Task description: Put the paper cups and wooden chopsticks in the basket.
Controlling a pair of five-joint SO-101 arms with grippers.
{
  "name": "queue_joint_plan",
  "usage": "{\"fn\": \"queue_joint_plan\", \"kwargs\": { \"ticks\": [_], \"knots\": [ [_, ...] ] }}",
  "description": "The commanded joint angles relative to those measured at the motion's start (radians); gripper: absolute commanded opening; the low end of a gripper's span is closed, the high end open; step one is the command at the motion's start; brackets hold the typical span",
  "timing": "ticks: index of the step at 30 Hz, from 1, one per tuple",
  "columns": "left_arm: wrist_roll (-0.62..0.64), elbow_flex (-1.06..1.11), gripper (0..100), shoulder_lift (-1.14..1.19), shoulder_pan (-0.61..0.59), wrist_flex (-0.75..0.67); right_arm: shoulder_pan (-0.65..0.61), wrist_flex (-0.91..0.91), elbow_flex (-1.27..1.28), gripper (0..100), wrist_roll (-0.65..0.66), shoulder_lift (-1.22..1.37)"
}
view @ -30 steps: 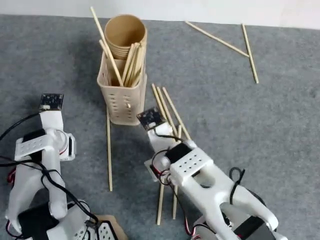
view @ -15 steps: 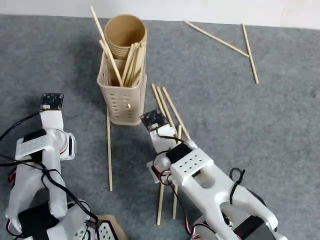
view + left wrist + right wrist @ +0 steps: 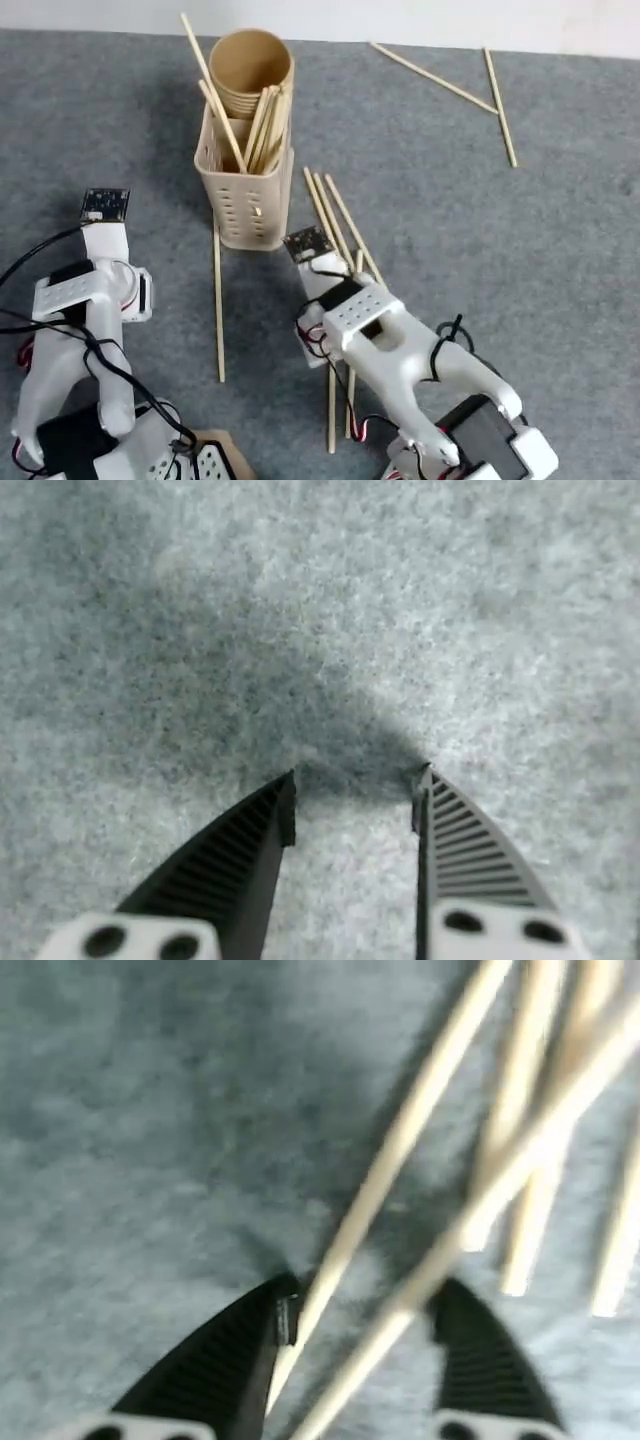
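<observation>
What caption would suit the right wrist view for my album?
Open hand poised around loose wooden chopsticks lying on the grey mat.

Matt brown paper cups [image 3: 248,60], pale bare wooden chopsticks [image 3: 219,310], smooth beige plastic basket [image 3: 245,205], fuzzy grey cloth table cover [image 3: 520,250]

The basket [image 3: 245,195] stands at the back left of the table [image 3: 520,260], with stacked cups [image 3: 250,65] and chopsticks [image 3: 265,125] in it. A single chopstick [image 3: 218,320] lies before it, a bundle [image 3: 335,215] just right, a pair [image 3: 433,77] far back right.
</observation>
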Motion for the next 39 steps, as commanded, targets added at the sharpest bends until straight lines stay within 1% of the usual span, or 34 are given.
{"fn": "queue_joint_plan", "kwargs": {
  "ticks": [1, 2, 7, 10, 16, 19, 21, 23, 25, 29, 31, 35, 39],
  "knots": [
    [0.008, -0.002, 22, -0.007, 0.012, -0.011, -0.004, 0.004, -0.005, 1.7, -0.005, 0.019],
    [0.008, -0.002, 22, -0.007, 0.012, -0.011, -0.001, 0.004, -0.005, 0.2, -0.005, 0.019],
    [0.008, -0.002, 22, -0.001, 0.012, -0.011, 0.039, 0.002, -0.013, 0.5, -0.005, 0.012],
    [0.008, -0.001, 22, -0.001, 0.012, -0.012, 0.085, 0.001, -0.022, 0.5, -0.003, -0.067],
    [0.008, -0.001, 22, -0.001, 0.013, -0.012, 0.199, 0.008, -0.168, 0.5, 0.000, -0.340],
    [0.008, -0.001, 22, -0.001, 0.013, -0.012, 0.242, 0.007, -0.292, 0.5, 0.072, -0.423],
    [0.008, -0.001, 22, -0.001, 0.013, -0.015, 0.252, 0.001, -0.407, 0.5, 0.097, -0.433],
    [0.008, 0.010, 22, 0.001, 0.013, -0.038, 0.254, -0.012, -0.542, 0.5, 0.104, -0.430],
    [0.008, 0.025, 22, 0.001, 0.013, -0.064, 0.252, -0.076, -0.673, 0.5, 0.106, -0.412],
    [0.008, 0.030, 22, 0.001, 0.013, -0.074, 0.249, -0.344, -0.892, 0.5, 0.107, -0.321],
    [0.008, 0.031, 22, 0.001, 0.013, -0.074, 0.242, -0.433, -0.983, 0.5, 0.107, -0.257],
    [0.008, 0.031, 22, 0.001, 0.013, -0.075, 0.170, -0.453, -1.118, 0.5, 0.107, -0.128],
    [0.008, 0.031, 22, 0.001, 0.013, -0.075, 0.094, -0.455, -1.188, 0.5, 0.107, -0.012]
  ]
}}
